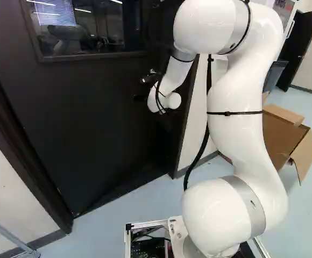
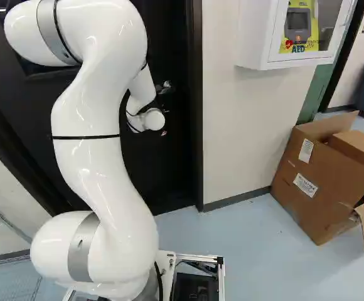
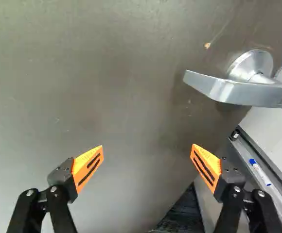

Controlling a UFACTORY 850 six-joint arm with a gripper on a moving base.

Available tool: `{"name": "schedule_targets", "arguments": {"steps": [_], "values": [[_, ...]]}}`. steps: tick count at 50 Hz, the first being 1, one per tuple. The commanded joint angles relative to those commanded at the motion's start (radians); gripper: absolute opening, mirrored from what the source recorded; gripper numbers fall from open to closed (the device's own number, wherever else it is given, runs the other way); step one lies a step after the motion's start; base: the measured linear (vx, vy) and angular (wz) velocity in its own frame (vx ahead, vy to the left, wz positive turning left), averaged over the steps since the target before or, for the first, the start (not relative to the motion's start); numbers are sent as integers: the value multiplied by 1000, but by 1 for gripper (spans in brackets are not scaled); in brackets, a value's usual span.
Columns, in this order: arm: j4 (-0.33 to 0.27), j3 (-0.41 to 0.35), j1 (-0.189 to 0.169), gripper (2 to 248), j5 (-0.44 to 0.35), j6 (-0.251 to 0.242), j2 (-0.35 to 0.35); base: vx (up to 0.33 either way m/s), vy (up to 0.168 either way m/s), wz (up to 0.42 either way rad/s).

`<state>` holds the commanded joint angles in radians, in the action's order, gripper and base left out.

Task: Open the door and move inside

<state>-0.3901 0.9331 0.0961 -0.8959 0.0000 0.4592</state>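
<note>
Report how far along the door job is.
Done, it seems: the door stands ajar, a marker showing past its edge. In hand: the open end effector faces the door, off the lever handle, gripping nothing. Left: probably swinging the door wider, then driving in; the base is outside the doorway.

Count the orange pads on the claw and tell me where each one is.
2. One pad is on the finger of the claw farther from the door handle, the other on the finger nearer it. None seems hidden.

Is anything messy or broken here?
A small pale mark on the dark door near its lever handle might be chipped paint. A cardboard box sits untidily on the floor, flaps hanging open.
</note>
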Motion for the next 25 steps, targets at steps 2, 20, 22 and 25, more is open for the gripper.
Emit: {"name": "schedule_targets", "arguments": {"steps": [2,20,22,25], "values": [[0,-5,5,247,0,0,-4,0,0,0],[0,-45,55,247,0,0,-36,0,0,0],[0,-49,61,247,0,0,-38,0,0,0],[0,-54,69,247,0,0,-42,0,0,0]]}}
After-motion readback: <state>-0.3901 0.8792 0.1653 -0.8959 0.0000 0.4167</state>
